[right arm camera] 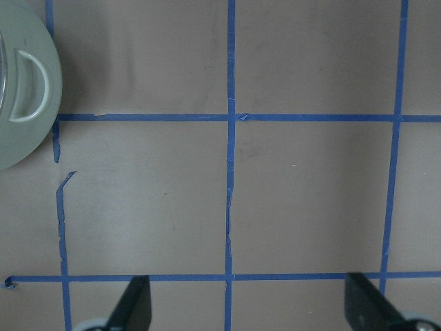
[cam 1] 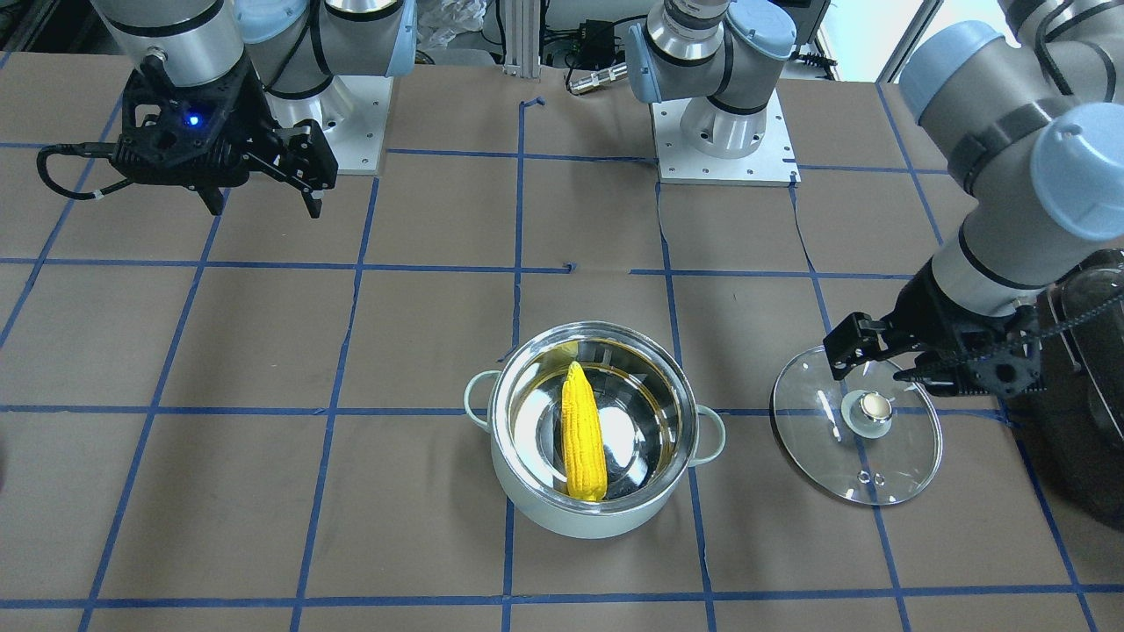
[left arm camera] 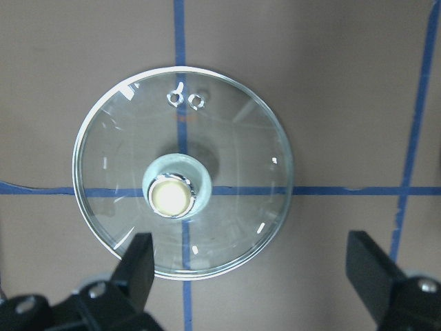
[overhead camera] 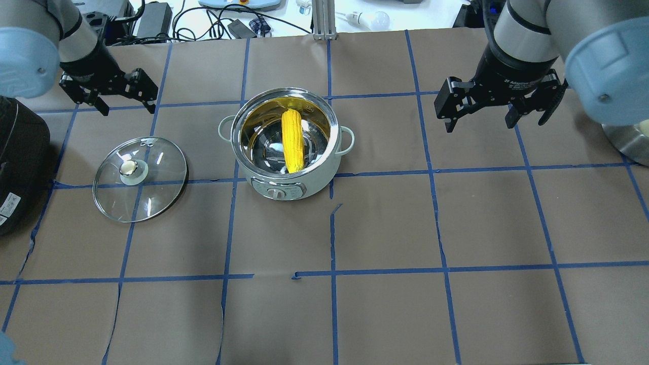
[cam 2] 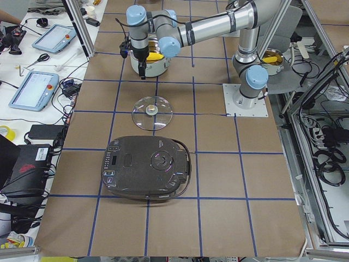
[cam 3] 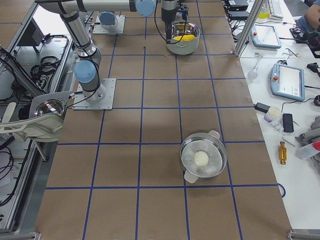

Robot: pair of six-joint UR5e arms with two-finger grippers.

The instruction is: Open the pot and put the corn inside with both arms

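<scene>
The pale mint-white pot (cam 1: pixel 571 518) (overhead camera: pixel 309 177) stands open at mid-table. The yellow corn cob (cam 1: pixel 583 434) (overhead camera: pixel 292 140) lies inside it, leaning on the steel wall. The glass lid (cam 1: pixel 887 465) (overhead camera: pixel 152 192) lies flat on the table beside the pot, knob up. My left gripper (cam 1: pixel 869 369) (overhead camera: pixel 127 106) hovers open and empty high above the lid. Its wrist view looks straight down on the lid (left arm camera: pixel 227 145) between open fingers (left arm camera: pixel 138 265). My right gripper (cam 1: pixel 263 206) (overhead camera: pixel 494 119) is open and empty, raised well off to the pot's other side.
A black appliance (overhead camera: pixel 17 162) (cam 2: pixel 147 166) sits at the table's left end, close to the lid. A steel pan holding a white lump (cam 3: pixel 203 160) stands far off at the right end. The pot's loop handle (right arm camera: pixel 24 69) shows at the right wrist view's corner.
</scene>
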